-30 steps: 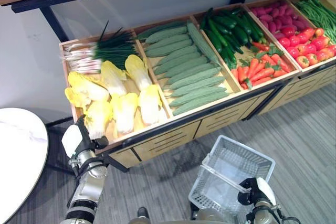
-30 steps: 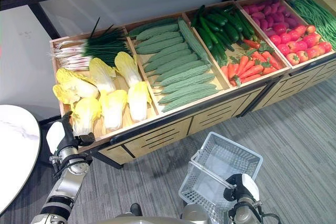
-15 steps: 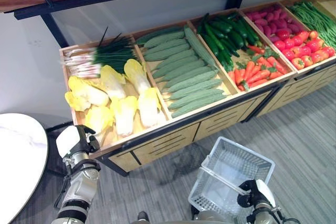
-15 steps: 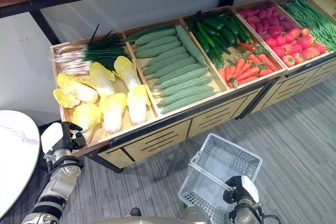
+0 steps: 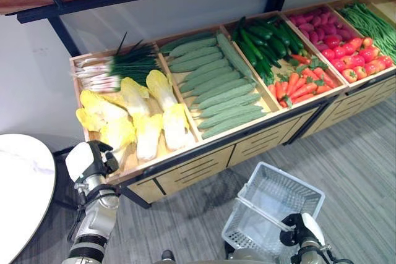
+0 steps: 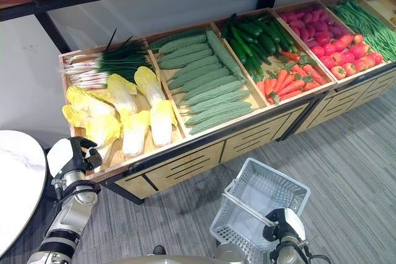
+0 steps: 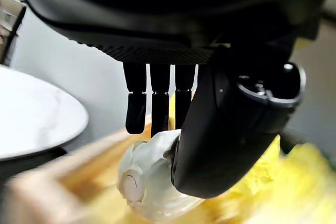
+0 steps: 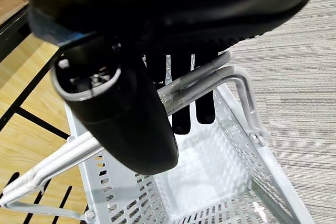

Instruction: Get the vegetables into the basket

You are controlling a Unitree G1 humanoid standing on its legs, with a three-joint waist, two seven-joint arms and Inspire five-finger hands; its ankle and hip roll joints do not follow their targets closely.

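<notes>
The left robot hand (image 5: 91, 160) had curled its fingers round the pale stem end of a cabbage (image 5: 119, 133) at the crate's near-left corner, leaves pointing away, while the right robot hand (image 5: 299, 229) gripped the empty basket (image 5: 270, 196) handle, well off to the right.

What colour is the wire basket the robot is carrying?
The wire basket is pale grey-white, seen best in the right eye view.

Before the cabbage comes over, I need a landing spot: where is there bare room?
The basket held by the right hand has a bare bottom. Grey floor right of it is open. The cabbage crate, where the left hand is, and the cucumber crate are packed.
</notes>
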